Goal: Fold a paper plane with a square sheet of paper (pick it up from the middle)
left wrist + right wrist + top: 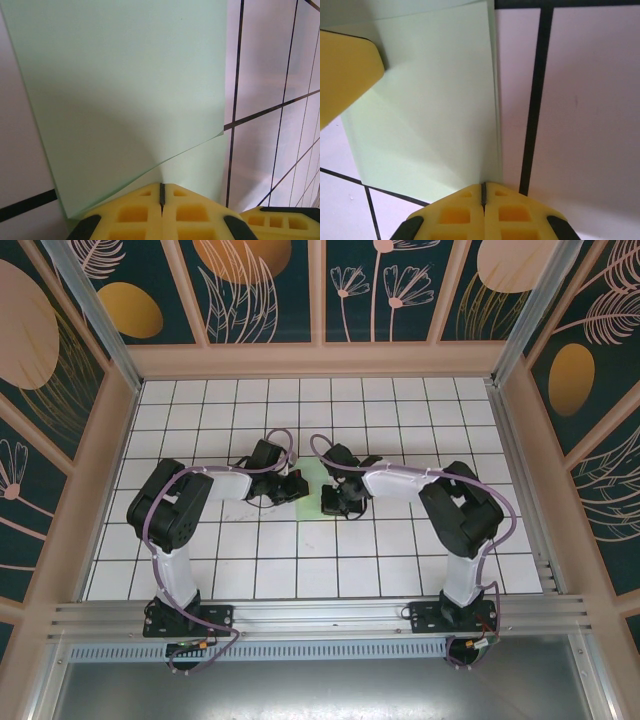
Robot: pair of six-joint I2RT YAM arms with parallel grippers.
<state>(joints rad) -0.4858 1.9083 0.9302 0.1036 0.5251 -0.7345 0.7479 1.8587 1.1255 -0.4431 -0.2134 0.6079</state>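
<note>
Top external view: the square sheet of paper point(312, 483) is at the table point(400, 550) centre; left gripper point(161, 194) and right gripper point(483, 192), facing each other, are fully closed, each pressing down on it

one green paper sheet point(312, 478), two robot arms point(215, 485)

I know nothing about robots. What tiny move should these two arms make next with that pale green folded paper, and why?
Probably lower the raised flap and press it flat. The thin pale mint-green sheet of paper is already doubled over, its top layer bowed above the white tiled table, while the left gripper and right gripper, both shut, seem to press down on it.
</note>
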